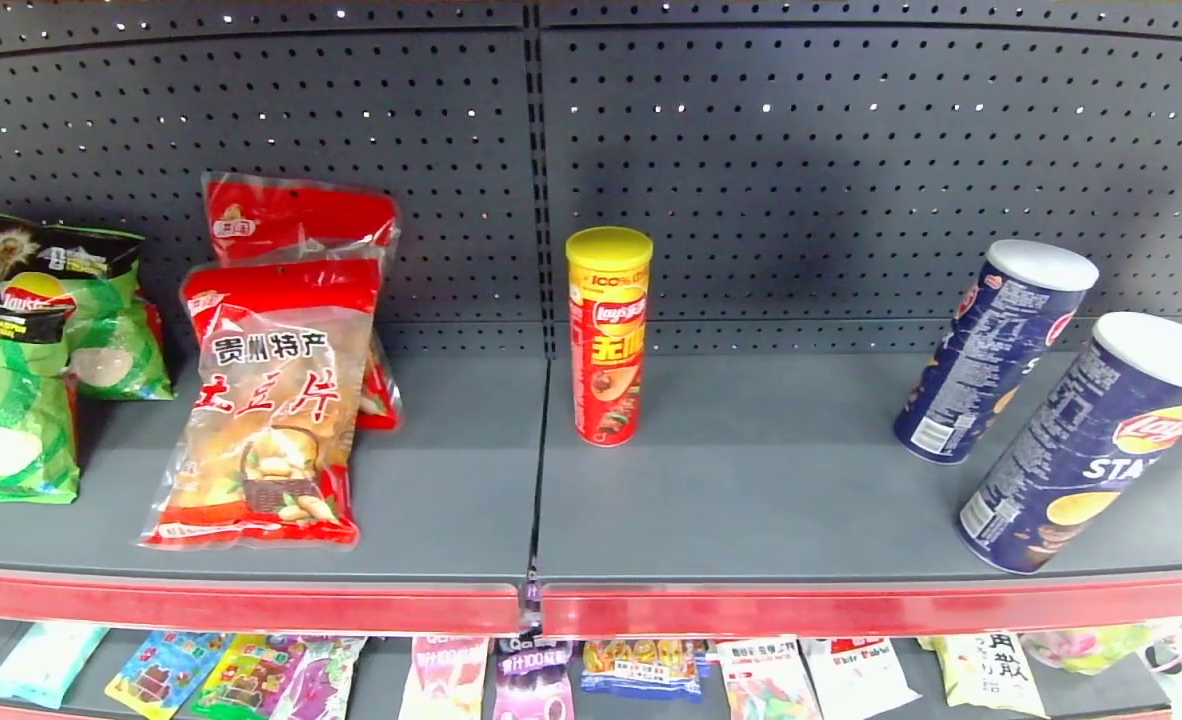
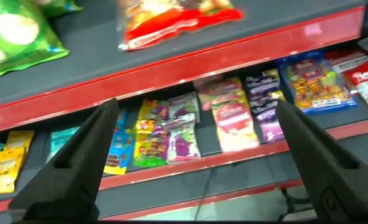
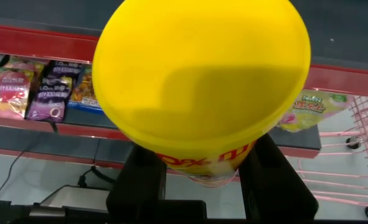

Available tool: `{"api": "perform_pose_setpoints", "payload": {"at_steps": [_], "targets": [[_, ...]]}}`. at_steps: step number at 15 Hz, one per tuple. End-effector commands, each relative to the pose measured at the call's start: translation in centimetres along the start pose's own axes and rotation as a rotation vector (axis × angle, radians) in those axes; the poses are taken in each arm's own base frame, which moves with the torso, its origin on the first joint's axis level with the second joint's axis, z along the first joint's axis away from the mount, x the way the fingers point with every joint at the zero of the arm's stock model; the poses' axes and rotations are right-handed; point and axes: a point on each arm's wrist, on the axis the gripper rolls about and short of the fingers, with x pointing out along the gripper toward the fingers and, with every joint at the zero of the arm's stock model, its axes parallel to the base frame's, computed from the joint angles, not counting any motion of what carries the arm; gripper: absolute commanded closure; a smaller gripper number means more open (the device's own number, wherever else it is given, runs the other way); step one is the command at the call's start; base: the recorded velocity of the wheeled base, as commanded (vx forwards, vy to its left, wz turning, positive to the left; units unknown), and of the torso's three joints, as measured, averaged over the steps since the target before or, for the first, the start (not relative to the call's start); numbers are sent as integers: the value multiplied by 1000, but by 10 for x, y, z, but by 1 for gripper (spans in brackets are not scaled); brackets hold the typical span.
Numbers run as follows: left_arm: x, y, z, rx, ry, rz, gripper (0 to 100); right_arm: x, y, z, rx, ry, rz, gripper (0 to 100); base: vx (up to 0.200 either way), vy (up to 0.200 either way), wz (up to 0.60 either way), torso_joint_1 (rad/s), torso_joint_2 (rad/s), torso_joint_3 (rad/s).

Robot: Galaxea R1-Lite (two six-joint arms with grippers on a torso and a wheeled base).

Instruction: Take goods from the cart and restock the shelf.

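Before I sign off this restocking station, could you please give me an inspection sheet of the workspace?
Surface: grey shelf with red front edge, partly stocked.
Job's things: yellow-lidded can, held; red can upright mid-shelf; two blue cans toward the right; pink cart nearby.
Clutter: nothing seen.
Grippers: left gripper open, empty; right gripper shut on the yellow-lidded can.
Cables: black cable on the floor below the shelving.
Surroundings: green bags and red bags on the shelf; sweets packets below.

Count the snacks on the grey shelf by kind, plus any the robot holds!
Green chip bags: 2
Red snack bags: 2
Yellow-lidded chip cans: 2, one shelved, one in the right gripper
Blue chip cans: 2
Total: 8
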Motion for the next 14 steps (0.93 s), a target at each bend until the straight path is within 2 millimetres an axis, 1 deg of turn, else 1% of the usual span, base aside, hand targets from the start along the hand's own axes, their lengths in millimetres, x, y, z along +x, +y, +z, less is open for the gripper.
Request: {"api": "perform_pose_setpoints", "payload": {"at_steps": [1,2,3,5,6,7,8,9,10,11,12,13,14], "targets": [[0,0,0,3,-1,-1,0,0,0,0,0,-2,0,100,0,0,0,0,0,0],[0,0,0,15,-1,1,0,-1,0,0,-2,-7,0,100,0,0,0,0,0,0],[1,0,0,64,7,-1,0,-2,0,2,-5,-13,2,100,0,0,0,0,0,0],[5,2,5,106,32,-28,0,1,0,0,-25,-53,-3,100,0,0,0,0,0,0],[8,5,16,136,34,-42,0,3,0,1,-23,-92,-10,100,0,0,0,0,0,0],[16,8,33,133,24,-69,0,4,0,4,-24,-135,-24,100,0,0,0,0,0,0],[28,13,52,130,29,-85,0,3,0,7,-21,-157,-16,100,0,0,0,0,0,0],[44,17,75,133,-3,-142,0,1,0,7,-20,-176,45,100,0,0,0,0,0,0],[63,19,92,130,0,-242,0,-2,2,4,-18,-204,165,100,0,0,0,0,0,0],[76,19,104,124,5,-319,0,-5,2,0,-20,-223,211,100,0,0,0,0,0,0],[95,16,120,119,5,-428,0,-7,2,-2,-21,-211,216,100,0,0,0,0,0,0],[105,12,129,119,-1,-500,0,-8,2,-2,-23,-195,227,100,0,0,0,0,0,0],[130,5,151,92,1,-595,0,-9,1,-2,-28,-162,270,100,0,0,0,0,0,0]]}}
